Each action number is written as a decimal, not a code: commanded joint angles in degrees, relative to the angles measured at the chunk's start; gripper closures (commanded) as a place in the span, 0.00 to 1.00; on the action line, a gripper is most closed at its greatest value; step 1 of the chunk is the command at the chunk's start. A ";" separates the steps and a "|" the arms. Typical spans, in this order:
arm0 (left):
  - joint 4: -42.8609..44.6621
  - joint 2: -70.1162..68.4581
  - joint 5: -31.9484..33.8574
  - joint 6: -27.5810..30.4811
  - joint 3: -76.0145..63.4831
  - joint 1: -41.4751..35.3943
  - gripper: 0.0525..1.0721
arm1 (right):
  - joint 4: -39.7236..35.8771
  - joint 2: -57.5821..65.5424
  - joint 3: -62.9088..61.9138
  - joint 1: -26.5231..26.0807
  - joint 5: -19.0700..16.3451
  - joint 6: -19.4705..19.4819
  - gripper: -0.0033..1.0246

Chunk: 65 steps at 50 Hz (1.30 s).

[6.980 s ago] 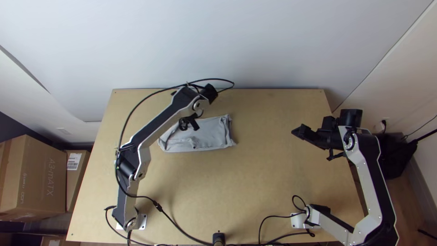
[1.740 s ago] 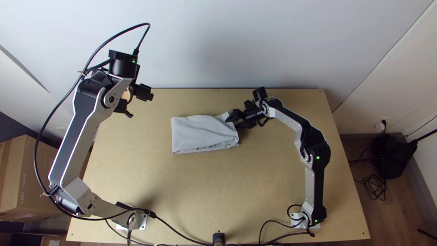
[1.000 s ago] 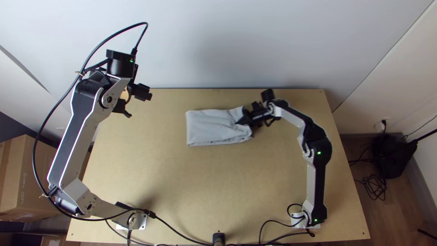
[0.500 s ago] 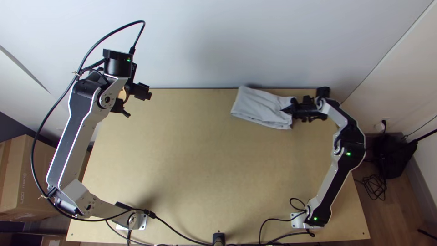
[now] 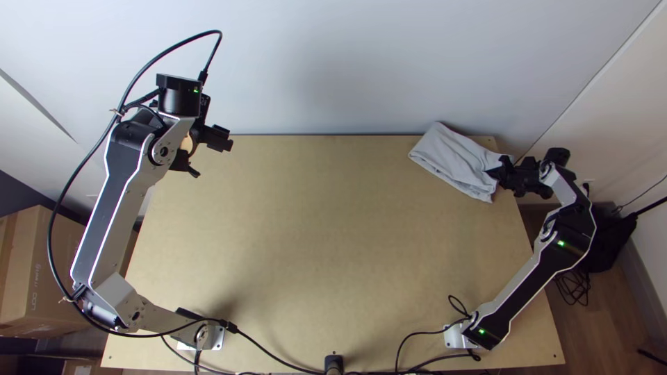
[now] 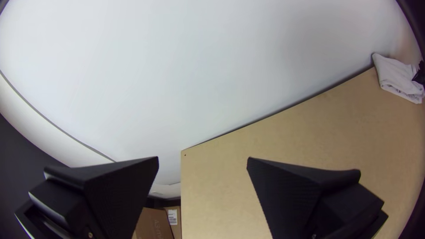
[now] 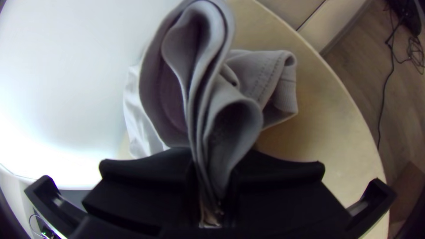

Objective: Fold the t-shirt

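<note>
Light wooden table (image 5: 299, 264), white wall (image 5: 347, 62) behind its far edge, cardboard box (image 5: 24, 271) on the floor beyond the left side. Grey t-shirt (image 5: 455, 161) at the table's far right corner, already a compact, roughly rectangular packet of several layers. Right gripper (image 7: 211, 172) closed on one end of it, layers pinched together and looping up between the fingers; a stitched, ribbed part sticks out beside the loops. Whether the far end rests on the wood: cannot tell. Left gripper (image 6: 202, 158) empty, fingers wide apart, over the far left corner. Progress, judged: main folding looks done, since the outline is small and layered. Remaining, probably: set the packet down, let go, flatten the bunched end, perhaps tuck the loose part. Risk: the pinched end may stay crumpled, or the layers may slip open on release.
</note>
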 commanded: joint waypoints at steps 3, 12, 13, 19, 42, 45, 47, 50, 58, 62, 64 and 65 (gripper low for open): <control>1.05 -1.95 0.42 0.76 0.36 0.03 0.06 | -2.03 0.06 1.78 -3.41 1.20 -5.27 0.84; 1.84 -2.83 0.77 0.76 1.51 0.38 0.05 | -4.58 -1.34 3.80 -7.71 7.70 -12.21 0.04; 1.84 -2.92 0.86 0.76 2.12 0.47 0.05 | -4.58 -1.78 4.41 -8.33 8.40 -12.38 0.04; 3.95 -3.80 0.95 0.50 4.76 1.87 0.05 | -3.88 -6.18 7.67 -10.09 15.17 -15.11 0.04; 8.69 -12.76 15.45 -3.11 5.02 17.43 0.05 | 7.37 -42.30 13.55 0.28 25.45 -19.42 0.04; 9.13 -14.43 16.50 -3.11 4.41 18.75 0.05 | 8.07 -46.17 14.96 2.83 25.63 -18.27 0.04; 9.31 -15.22 17.21 -3.11 4.23 19.54 0.05 | 7.46 -47.84 16.63 4.50 25.63 -17.48 0.04; 9.48 -17.42 19.49 -3.37 2.56 21.12 0.05 | 6.93 -50.82 18.12 7.32 25.63 -16.16 0.04; 23.63 -29.99 23.62 -6.18 -14.58 24.55 0.05 | 6.67 -59.17 17.60 12.77 25.72 -8.87 0.04; 33.04 -37.46 23.80 -6.36 -25.30 24.64 0.05 | 5.61 -62.43 16.54 12.85 25.72 -5.79 0.04; 37.08 -41.68 24.15 -6.53 -30.92 24.72 0.05 | 5.44 -64.36 14.87 12.85 25.72 -5.09 0.04; 39.01 -43.26 24.24 -6.45 -33.21 24.64 0.05 | 5.26 -65.24 14.17 12.85 25.72 -4.91 0.04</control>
